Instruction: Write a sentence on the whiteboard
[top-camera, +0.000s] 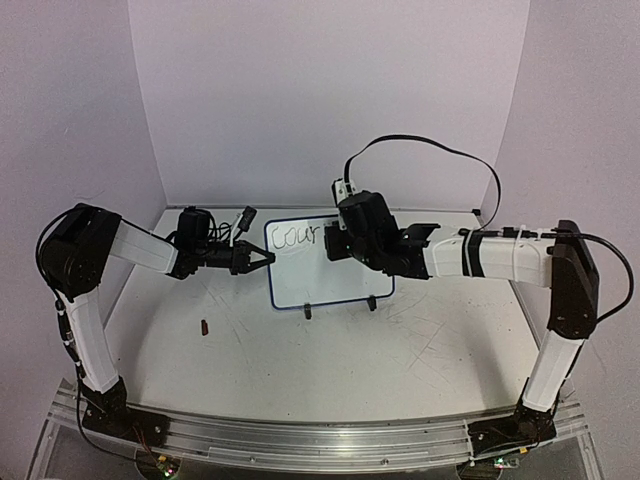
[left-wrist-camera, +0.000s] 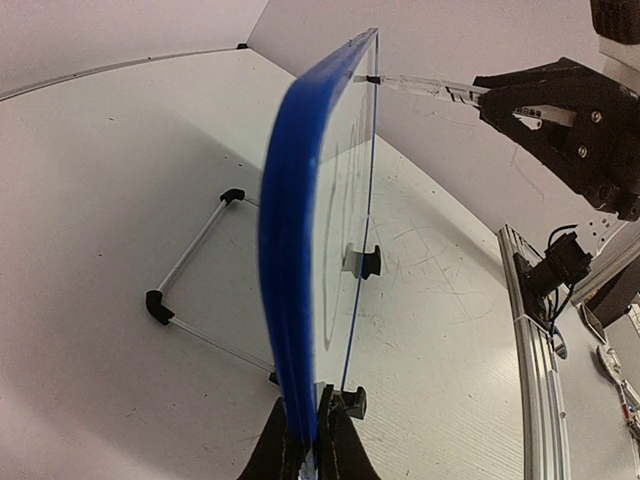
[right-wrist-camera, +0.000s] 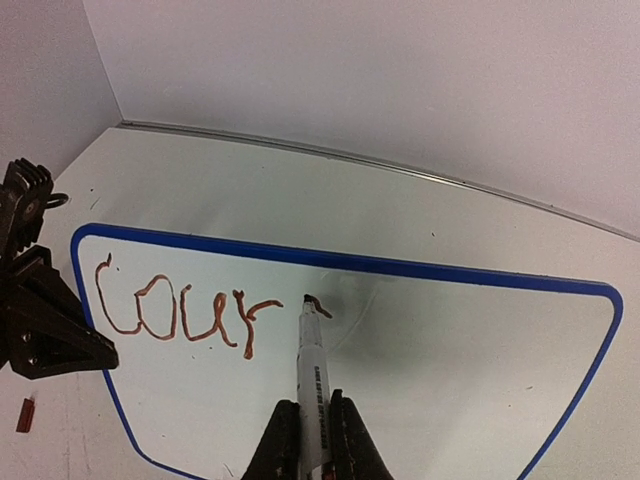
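Though nr whiteboard (top-camera: 335, 278), red bit (top-camera: 204, 325) apart.

Quick tally from my end: one whiteboard (top-camera: 330, 282), sitting on two black clip feet (top-camera: 308, 311). One marker (right-wrist-camera: 312, 370). I count four whole letters (right-wrist-camera: 175, 312) on the board, plus one small extra stroke (right-wrist-camera: 318, 303) beside them. Two grippers: left gripper (left-wrist-camera: 312, 440) and right gripper (right-wrist-camera: 312, 435). One little reddish bit (top-camera: 204, 325) on the one table (top-camera: 420, 350).

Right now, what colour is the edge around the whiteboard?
Blue. The whiteboard's frame shows clearest in the right wrist view.
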